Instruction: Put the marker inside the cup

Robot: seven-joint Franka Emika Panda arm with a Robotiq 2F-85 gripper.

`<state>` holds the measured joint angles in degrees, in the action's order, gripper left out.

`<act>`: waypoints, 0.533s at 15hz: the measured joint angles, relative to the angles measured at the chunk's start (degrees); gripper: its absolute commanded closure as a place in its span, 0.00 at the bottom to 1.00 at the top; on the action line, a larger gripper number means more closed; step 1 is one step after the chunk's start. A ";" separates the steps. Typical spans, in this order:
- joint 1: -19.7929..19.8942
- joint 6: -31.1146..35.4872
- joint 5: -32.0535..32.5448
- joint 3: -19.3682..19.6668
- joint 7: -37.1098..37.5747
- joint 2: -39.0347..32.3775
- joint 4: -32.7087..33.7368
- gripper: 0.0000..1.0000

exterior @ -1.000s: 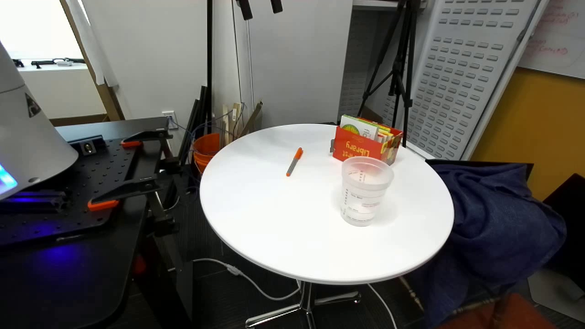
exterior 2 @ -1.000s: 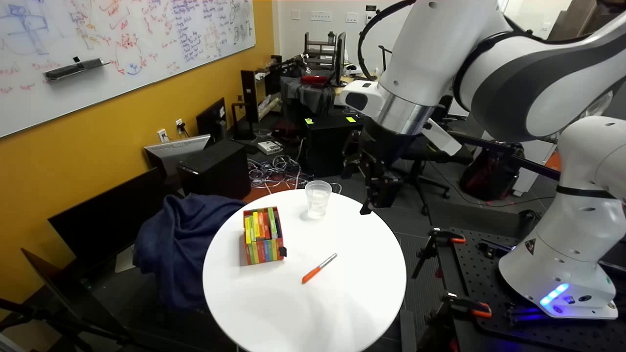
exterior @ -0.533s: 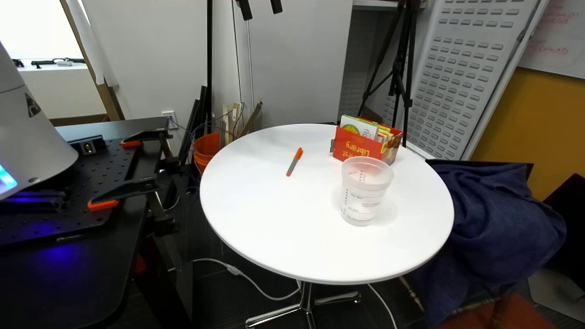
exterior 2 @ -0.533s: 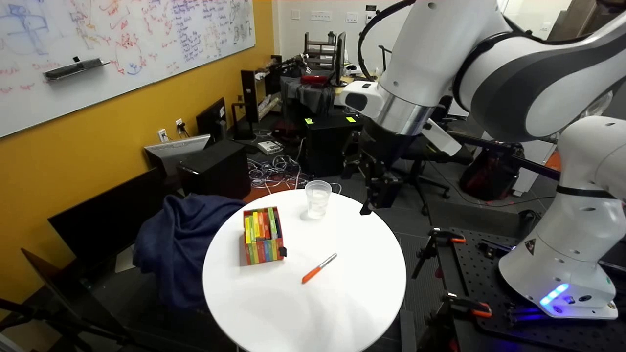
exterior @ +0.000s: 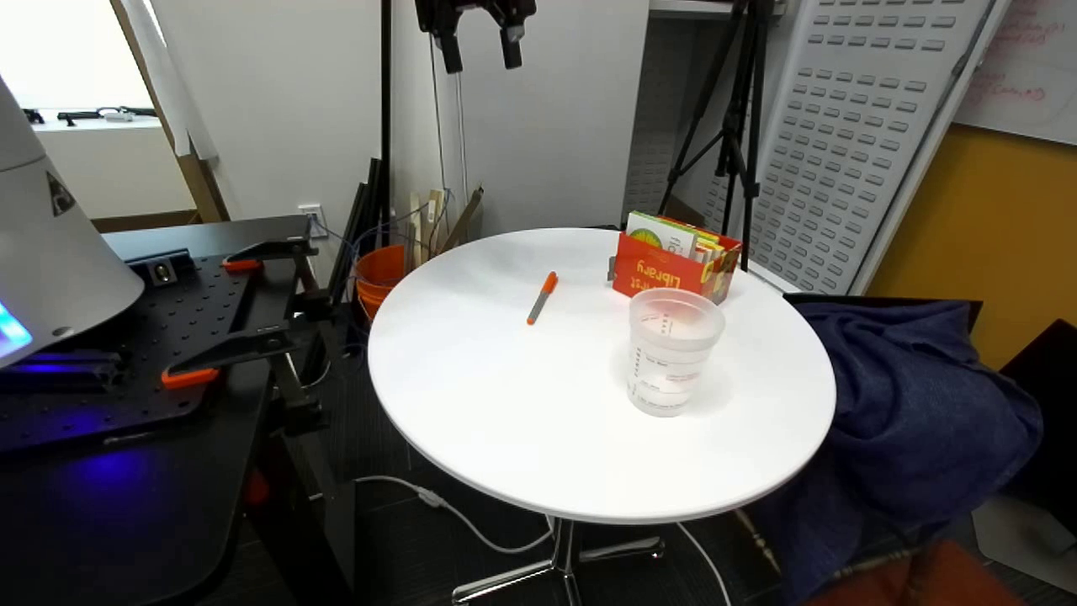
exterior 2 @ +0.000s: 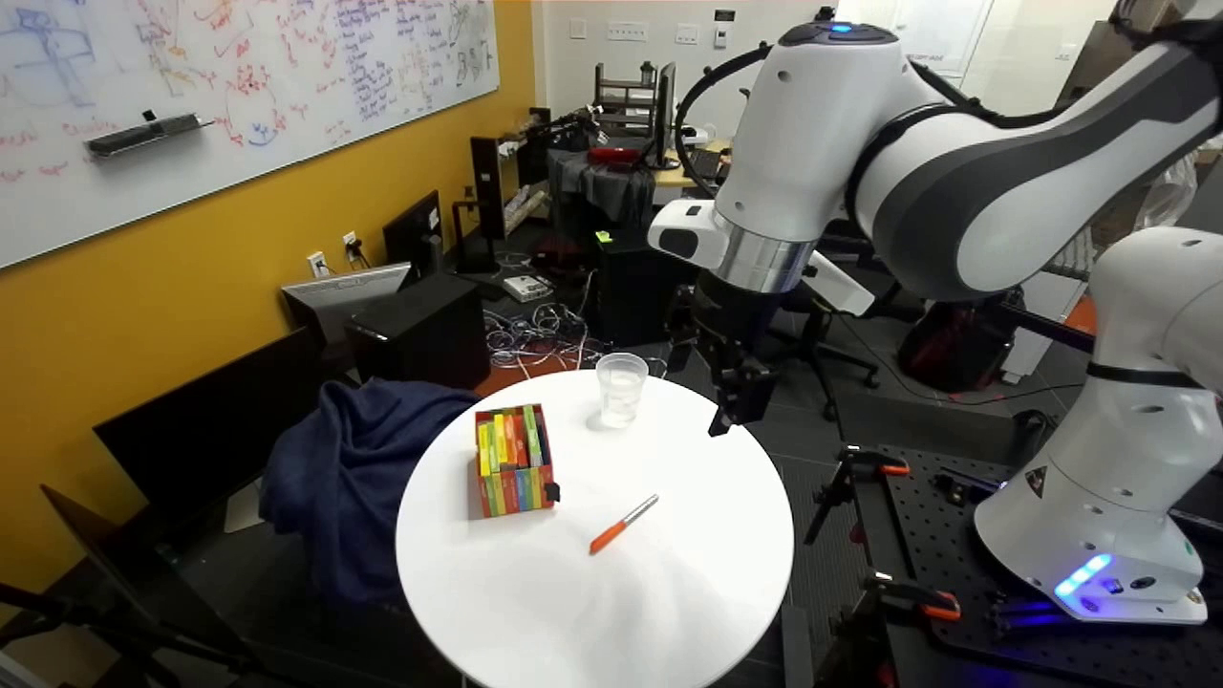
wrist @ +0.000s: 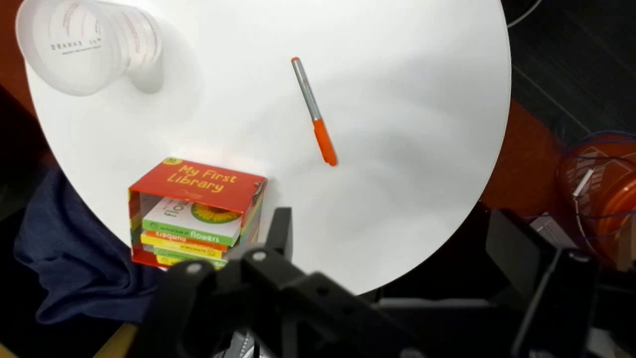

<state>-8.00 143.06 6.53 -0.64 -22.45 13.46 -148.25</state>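
Marker [wrist: 314, 112] lies outside the upright cup [exterior: 671, 366], well apart from it on the same table [exterior: 522, 404]; the gripper [exterior: 482, 62] hangs higher than the cup, its 2 fingers [exterior: 451, 55] spread wide apart.

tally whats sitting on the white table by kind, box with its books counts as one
marker: 1
cup: 1
box: 1
total: 3
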 measured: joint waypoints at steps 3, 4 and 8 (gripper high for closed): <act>0.06 0.15 -0.40 1.67 -6.62 -2.97 0.29 0.00; 0.15 0.47 -0.45 2.15 -8.96 -4.11 0.45 0.00; 1.51 4.58 -0.86 3.01 -16.57 -9.66 1.62 0.00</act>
<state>-6.50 147.63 5.67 2.36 -39.02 3.81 -146.63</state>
